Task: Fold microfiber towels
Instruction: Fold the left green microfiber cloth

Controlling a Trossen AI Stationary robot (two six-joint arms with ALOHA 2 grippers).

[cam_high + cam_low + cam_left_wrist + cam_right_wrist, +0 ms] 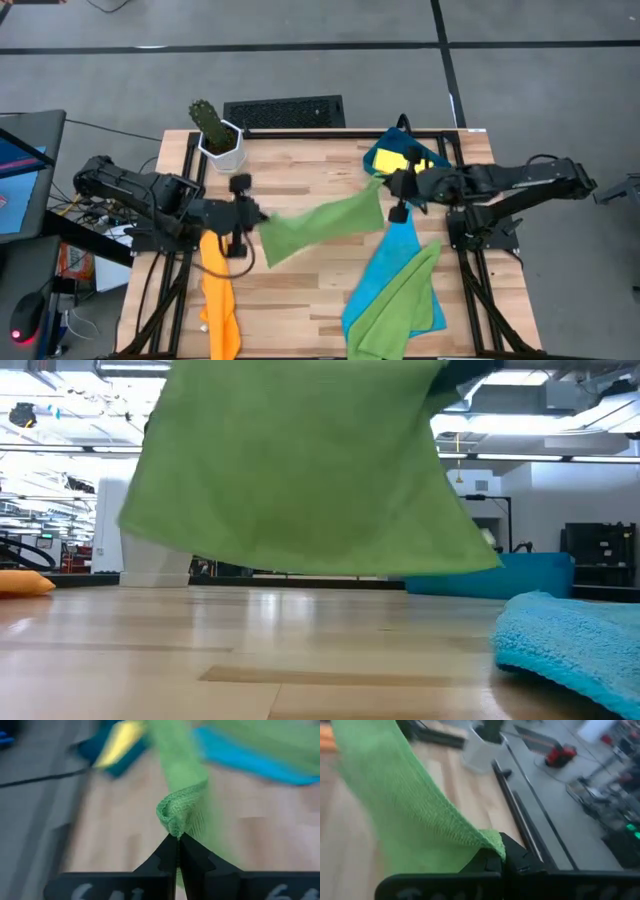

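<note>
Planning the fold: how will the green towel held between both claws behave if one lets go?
Probably floppy: the green towel sags between left claw and right claw. It likely swings down, staying bunched where pinched.

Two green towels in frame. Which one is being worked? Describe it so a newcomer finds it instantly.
Start at the wooden table, then look between the two arms at its middle. The green towel stretched there is held by a corner at each end, by the left gripper and the right gripper. The other green towel lies crumpled on the blue towel near the front right, with no gripper on it.
</note>
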